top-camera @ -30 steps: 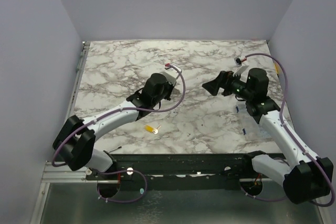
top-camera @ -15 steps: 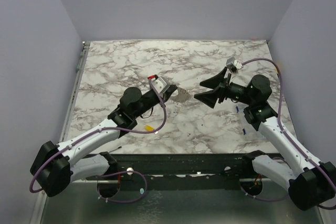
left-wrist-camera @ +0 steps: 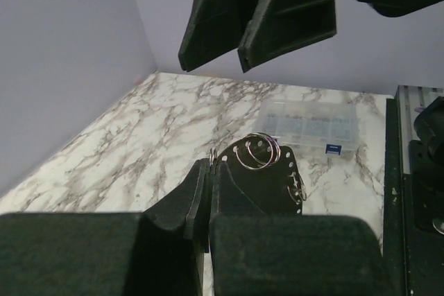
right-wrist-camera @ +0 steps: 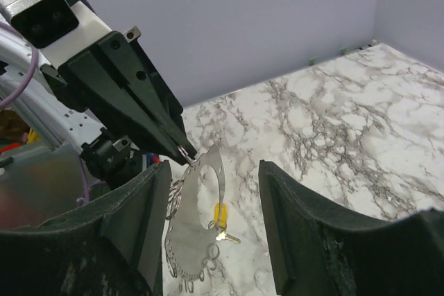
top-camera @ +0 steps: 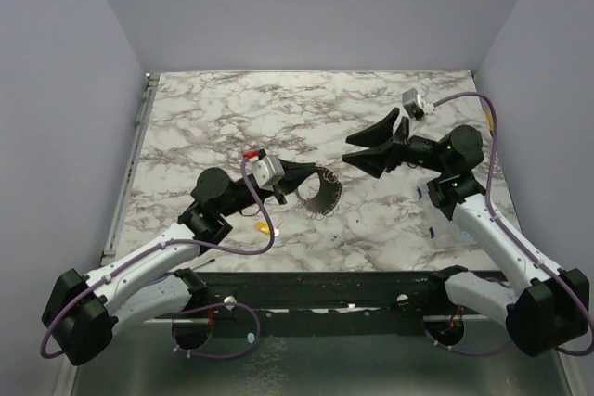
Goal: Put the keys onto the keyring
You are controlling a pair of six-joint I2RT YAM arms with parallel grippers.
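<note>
Near the middle of the marble table (top-camera: pixel 204 118), the left gripper (top-camera: pixel 297 175) is pinched tight on the rim of the keyring (top-camera: pixel 323 194), which hangs at 4 o'clock of its fingertips. The keyring's lower edge hangs clear of the marble. It is a thin, flat grey piece with a curved outline. A row of holes is punched along its edge, and small wire loops pass through several of them. In the right wrist view it looks sheet-thin.

At 1 o'clock of it, across a gap of air, the right gripper (top-camera: pixel 349 149) hangs above the surface. Its broad black wedge-shaped fingers are spread wide and point toward 9 o'clock.

The key (top-camera: pixel 266 227), with a yellow-orange head and a small pale metal blade, lies flat on the marble at 8 o'clock of the keyring. It is near the front edge, close to the left arm, and neither gripper touches it.

A clear plastic box (left-wrist-camera: pixel 309 126) with compartments sits on the table's 4 o'clock side, by the right arm.

Veined grey-white marble runs from 9 through 1 o'clock up to smooth lilac walls (top-camera: pixel 56 90) at the left, far and right edges. A metal rail (top-camera: pixel 141 127) borders the left edge.
</note>
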